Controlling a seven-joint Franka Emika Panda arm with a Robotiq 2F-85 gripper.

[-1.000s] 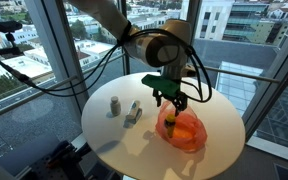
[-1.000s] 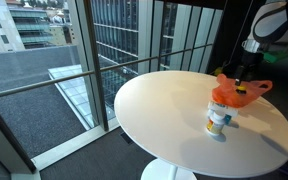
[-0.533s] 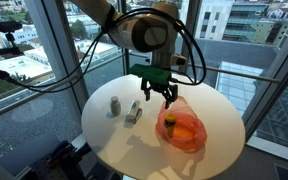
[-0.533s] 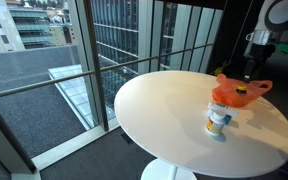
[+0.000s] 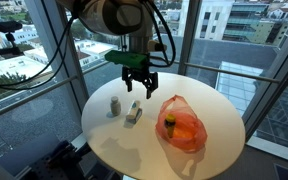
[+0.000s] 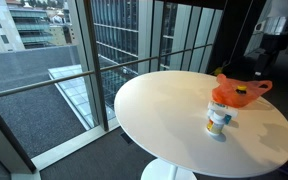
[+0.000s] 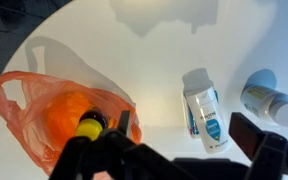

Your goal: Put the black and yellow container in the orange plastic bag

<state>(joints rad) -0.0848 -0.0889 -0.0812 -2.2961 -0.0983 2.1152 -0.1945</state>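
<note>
The orange plastic bag [image 5: 182, 129] lies on the round white table [image 5: 209, 110]. The black and yellow container [image 5: 169, 125] sits inside the bag, with its yellow cap showing at the mouth. In the wrist view the bag [image 7: 39, 110] is at the left, with the yellow cap [image 7: 89, 126] in its opening. The bag also shows in an exterior view [image 6: 236, 94]. My gripper [image 5: 137, 83] hangs open and empty above the table, left of the bag. Its dark fingers [image 7: 174, 160] fill the bottom of the wrist view.
A white shampoo bottle [image 5: 134, 113] lies on the table below the gripper, and a small white jar [image 5: 114, 105] is beside it. Both show in the wrist view, the bottle [image 7: 204, 112] and the jar [image 7: 269, 100]. Glass walls surround the table.
The gripper has risen from the bag's mouth and moved left, to above the white bottle. It is empty. The container stays in the bag.
</note>
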